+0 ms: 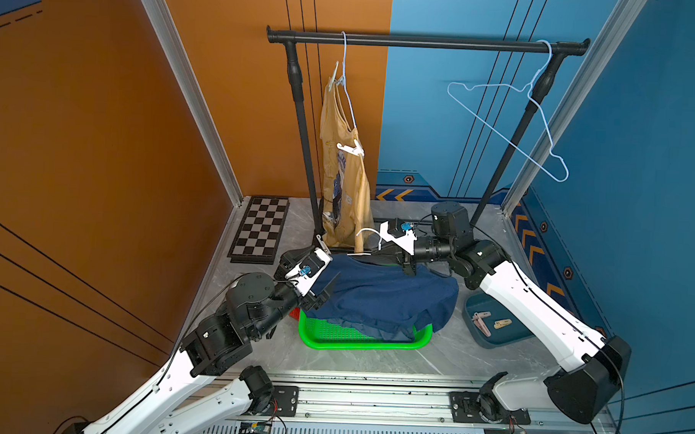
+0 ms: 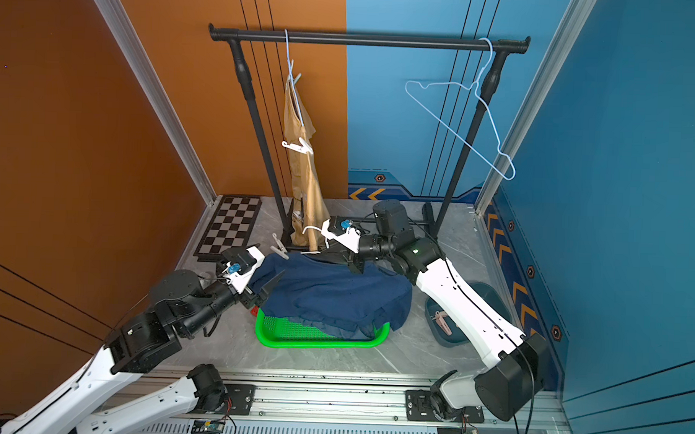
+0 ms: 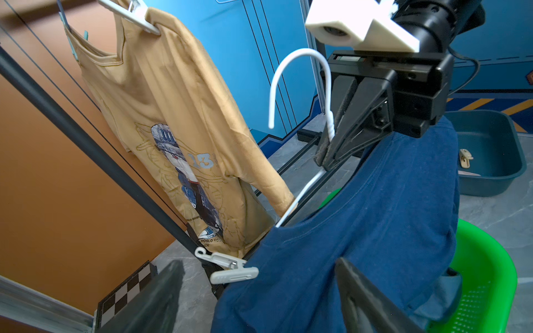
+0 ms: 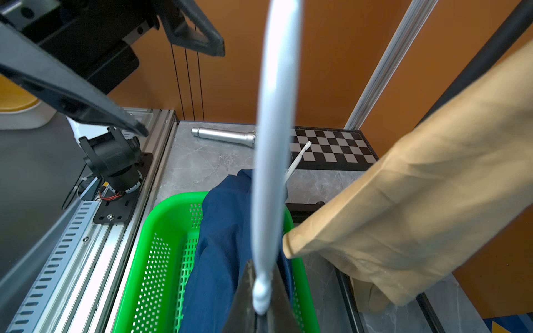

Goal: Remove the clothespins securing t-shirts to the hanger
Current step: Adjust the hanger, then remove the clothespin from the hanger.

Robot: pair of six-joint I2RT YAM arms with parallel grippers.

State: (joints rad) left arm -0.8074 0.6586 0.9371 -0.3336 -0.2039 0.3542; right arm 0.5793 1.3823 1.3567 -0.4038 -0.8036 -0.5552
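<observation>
The left wrist view shows the right gripper (image 3: 327, 155) pinching the twisted neck of the white wire hanger (image 3: 300, 56). The navy t-shirt (image 3: 375, 230) hangs from it above the green basket (image 3: 490, 274). A ribbed pale-grey clothespin (image 3: 230, 268) grips the shirt's shoulder, up behind the basket's left end. The left gripper (image 1: 321, 292) faces it, its 2 black fingers spread wide.

Only the right wrist view shows a smooth silver metal tube (image 4: 223, 136) left of the basket. In a top view, a pink clothespin (image 1: 480, 322) and a cream clothespin (image 1: 502, 322) lie in the teal tray (image 1: 488, 339) right of the basket. The basket is glossy perforated plastic. The soft mustard t-shirt (image 1: 343, 186) hangs behind it.
</observation>
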